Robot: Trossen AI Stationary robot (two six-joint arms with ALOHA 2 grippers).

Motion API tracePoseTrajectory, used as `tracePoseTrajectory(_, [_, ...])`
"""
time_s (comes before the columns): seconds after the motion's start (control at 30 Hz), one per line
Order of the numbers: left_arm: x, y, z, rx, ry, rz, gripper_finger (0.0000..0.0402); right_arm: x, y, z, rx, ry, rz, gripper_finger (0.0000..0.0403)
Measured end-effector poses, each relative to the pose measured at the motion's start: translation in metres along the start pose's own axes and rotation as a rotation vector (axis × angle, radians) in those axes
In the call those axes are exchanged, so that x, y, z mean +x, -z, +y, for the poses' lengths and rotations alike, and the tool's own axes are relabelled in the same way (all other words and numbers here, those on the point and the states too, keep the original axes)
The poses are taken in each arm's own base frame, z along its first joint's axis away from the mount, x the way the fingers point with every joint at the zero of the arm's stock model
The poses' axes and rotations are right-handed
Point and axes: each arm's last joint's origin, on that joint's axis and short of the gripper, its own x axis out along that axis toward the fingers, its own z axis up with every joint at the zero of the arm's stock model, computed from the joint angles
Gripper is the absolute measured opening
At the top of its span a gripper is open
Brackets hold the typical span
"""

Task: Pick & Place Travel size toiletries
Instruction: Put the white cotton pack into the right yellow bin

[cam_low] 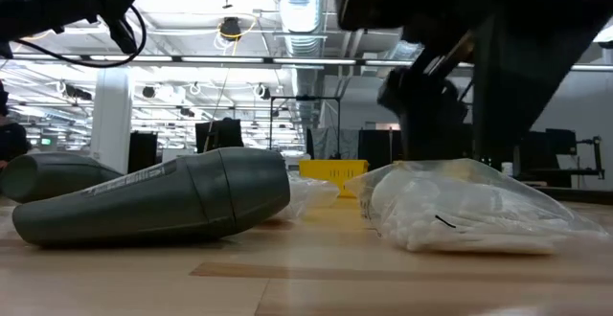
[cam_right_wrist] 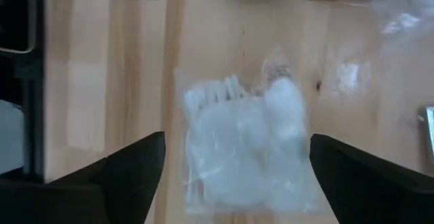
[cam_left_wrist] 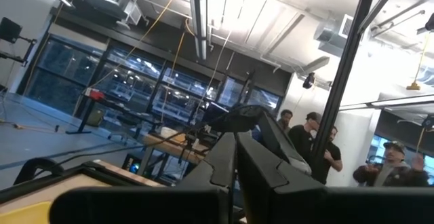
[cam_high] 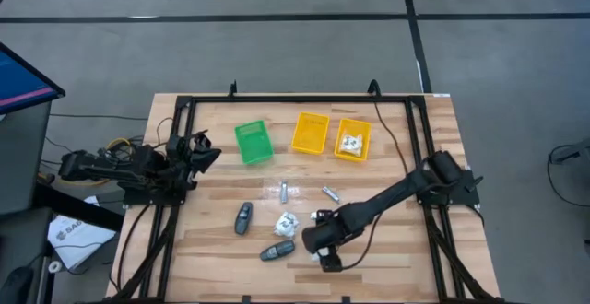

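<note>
My right gripper [cam_right_wrist: 237, 137] is open and points down over a crinkly white packet [cam_right_wrist: 247, 142] lying flat on the table near its near edge; its fingers stand either side of the packet. The low view shows this packet [cam_low: 469, 211] under the dark gripper [cam_low: 441, 96]. In the high view the right gripper [cam_high: 324, 244] covers it. A second white packet [cam_high: 288, 223], two dark grey oval gadgets [cam_high: 242, 218] [cam_high: 277, 251] and two silver pieces [cam_high: 284, 192] [cam_high: 329, 193] lie around. A third packet [cam_high: 350, 143] sits in a yellow bin. My left gripper [cam_high: 207, 152] waits shut at the table's left side.
A green bin [cam_high: 253, 143] and two yellow bins [cam_high: 310, 132] [cam_high: 353, 124] stand in a row near the far edge. The table's black frame [cam_right_wrist: 20, 81] and near edge lie close to the right gripper. Bare wood lies right of the right arm. People stand in the room beyond [cam_left_wrist: 319, 142].
</note>
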Motion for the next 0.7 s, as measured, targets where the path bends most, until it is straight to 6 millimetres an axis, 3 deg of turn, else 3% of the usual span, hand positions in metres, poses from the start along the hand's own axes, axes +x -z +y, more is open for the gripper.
tracePoseTrajectory(0.13, [0.000, 0.001, 0.000, 0.001, 0.006, 0.008, 0.0008, 0.014, -0.003, -0.001, 0.024, 0.052, 0.068, 0.0330])
tracePoseTrajectory(0.37, [0.000, 0.001, 0.000, 0.001, 0.005, 0.010, 0.0008, 0.021, 0.002, -0.002, 0.072, 0.118, 0.129, 0.0279])
tracePoseTrajectory(0.7, [0.000, 0.001, 0.000, 0.002, 0.005, 0.010, 0.0008, 0.003, 0.000, 0.000, 0.055, 0.110, 0.094, 0.0139])
